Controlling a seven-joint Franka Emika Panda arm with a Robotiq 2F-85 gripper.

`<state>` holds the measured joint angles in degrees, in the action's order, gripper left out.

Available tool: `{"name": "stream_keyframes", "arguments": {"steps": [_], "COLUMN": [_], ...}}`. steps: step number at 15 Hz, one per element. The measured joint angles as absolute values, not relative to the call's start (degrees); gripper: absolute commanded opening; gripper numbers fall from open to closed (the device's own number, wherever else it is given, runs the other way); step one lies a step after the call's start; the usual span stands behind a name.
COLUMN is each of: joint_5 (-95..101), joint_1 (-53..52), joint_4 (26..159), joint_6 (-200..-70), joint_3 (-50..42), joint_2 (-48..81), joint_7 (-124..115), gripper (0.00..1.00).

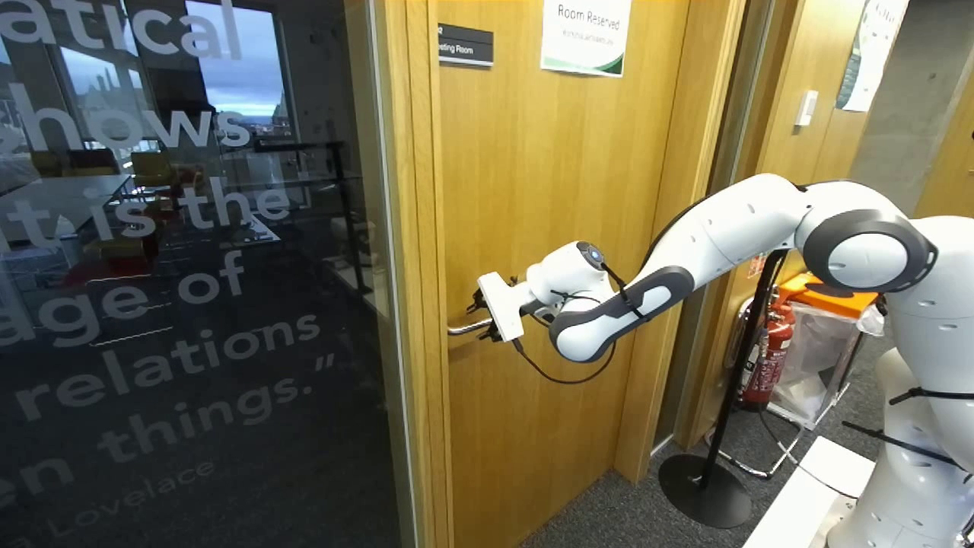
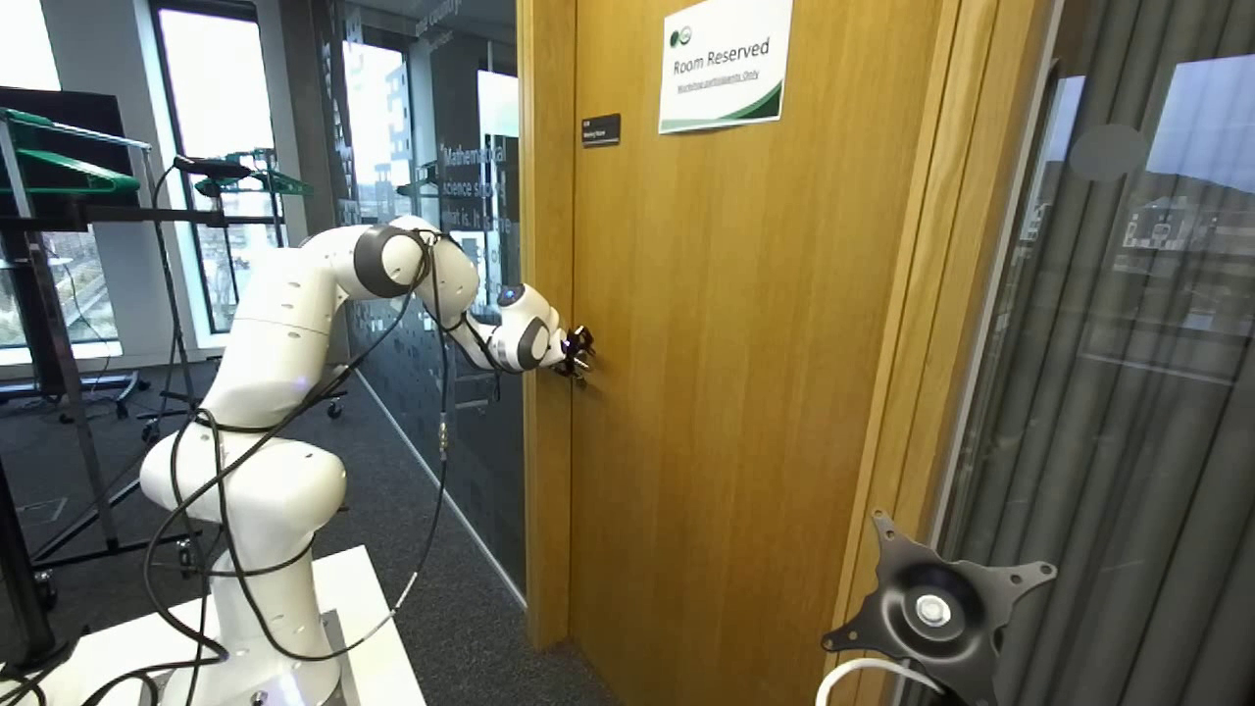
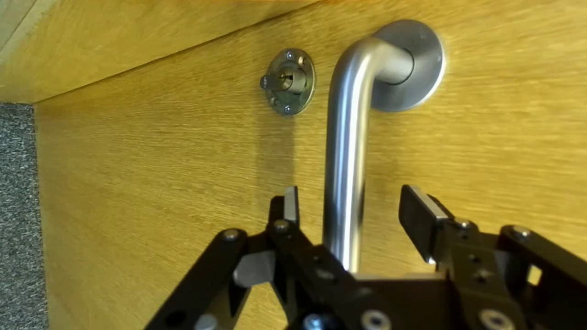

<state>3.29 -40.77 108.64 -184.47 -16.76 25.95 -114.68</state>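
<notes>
My gripper (image 3: 351, 201) is open, with its two black fingers on either side of a silver bar door handle (image 3: 347, 151). Gaps show between the handle and both finger pads in the wrist view. The handle's bent end joins a round plate on a closed wooden door (image 3: 206, 151). A round keyed lock (image 3: 290, 82) sits beside the handle. In an exterior view the gripper (image 1: 482, 317) is at the handle (image 1: 466, 329) near the door's edge. In an exterior view the gripper (image 2: 580, 353) is close to the door (image 2: 745, 343) and mostly hides the handle.
A wooden frame (image 1: 420, 304) and a dark glass wall (image 1: 190, 342) adjoin the door. A black pole stand (image 1: 704, 491) and a red fire extinguisher (image 1: 775, 350) stand near the arm. Cables hang along the arm. A black bracket (image 2: 931, 613) shows in an exterior view.
</notes>
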Motion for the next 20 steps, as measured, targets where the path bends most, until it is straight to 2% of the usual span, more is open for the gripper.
{"name": "stream_keyframes", "arguments": {"steps": [4, 5, 6, 9, 20], "joint_5": [3.3, 3.3, 3.3, 3.2, -0.4], "joint_1": [-42.1, -42.3, -42.6, -42.9, -42.8], "joint_4": [109.5, 109.6, 109.7, 109.3, 109.0], "joint_6": [-184.5, -184.5, -184.5, -184.5, -184.5], "joint_3": [-18.6, -18.9, -19.1, -19.5, -18.7], "joint_2": [25.9, 25.9, 25.9, 26.2, 26.8], "joint_7": [-116.1, -116.3, -116.6, -117.1, -121.4], "gripper": [0.03, 0.01, 0.03, 0.00, 0.02]}}
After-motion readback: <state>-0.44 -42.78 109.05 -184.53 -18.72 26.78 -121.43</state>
